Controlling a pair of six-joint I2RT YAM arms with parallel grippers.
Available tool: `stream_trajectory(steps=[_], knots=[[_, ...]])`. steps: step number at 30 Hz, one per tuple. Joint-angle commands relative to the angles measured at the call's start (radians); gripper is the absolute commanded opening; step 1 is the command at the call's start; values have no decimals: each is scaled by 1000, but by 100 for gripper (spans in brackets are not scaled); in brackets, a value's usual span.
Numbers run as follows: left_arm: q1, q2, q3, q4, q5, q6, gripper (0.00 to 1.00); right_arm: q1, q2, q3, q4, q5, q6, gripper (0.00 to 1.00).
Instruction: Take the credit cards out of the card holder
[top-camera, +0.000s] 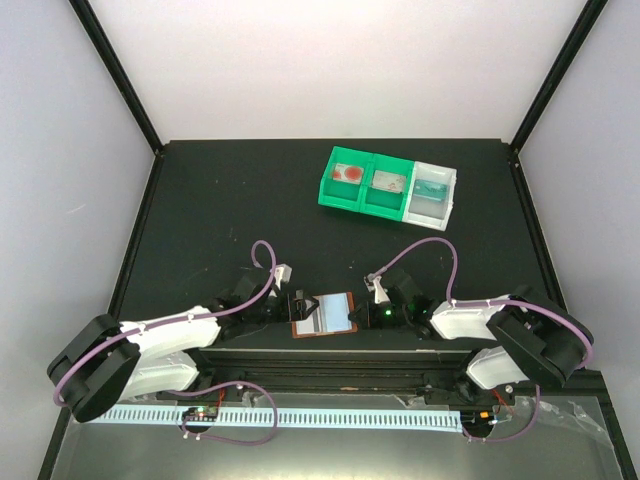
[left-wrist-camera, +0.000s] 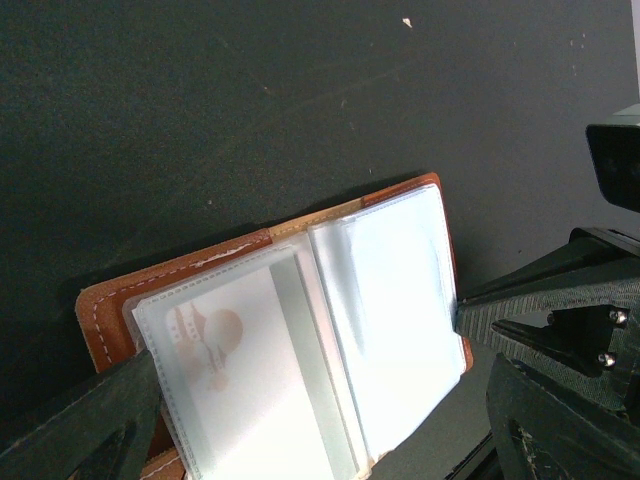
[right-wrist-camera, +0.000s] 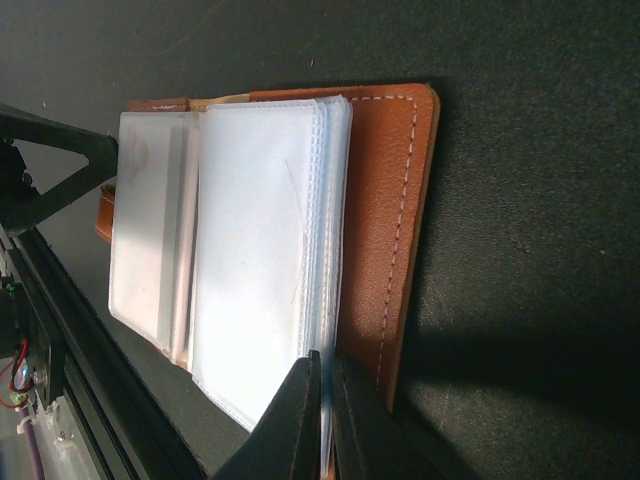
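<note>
The card holder (top-camera: 325, 315) lay open at the near bench (top-camera: 220, 220) edge, credit cards (left-wrist-camera: 225, 370) inside its clear sleeves (right-wrist-camera: 260, 250). The right gripper (right-wrist-camera: 322, 372) was pressed together at the sleeve edge, the left gripper (top-camera: 293, 304) spread around the holder. Unpinned, the holder might be dragged by any pull.

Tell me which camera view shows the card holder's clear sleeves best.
The right wrist view: the clear sleeves lie close, and their layered edges show as a stack on the card holder. The left wrist view shows two spread pages, cut off at the bottom. The top view shows only a small pale patch.
</note>
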Motion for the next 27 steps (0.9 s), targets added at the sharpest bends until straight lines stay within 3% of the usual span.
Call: stream_trajectory(steps=[1, 5, 19, 27], knots=[[9, -8, 36, -8, -14, -5, 91, 6, 14, -14, -5, 33, 2, 8], [9, 14, 36, 28, 20, -5, 90, 6, 14, -15, -5, 34, 2, 8], [6, 33, 45, 192, 179, -39, 66, 5, 12, -25, 7, 34, 7, 8], [1, 49, 44, 267, 229, -62, 64, 7, 10, -22, 3, 32, 6, 8]])
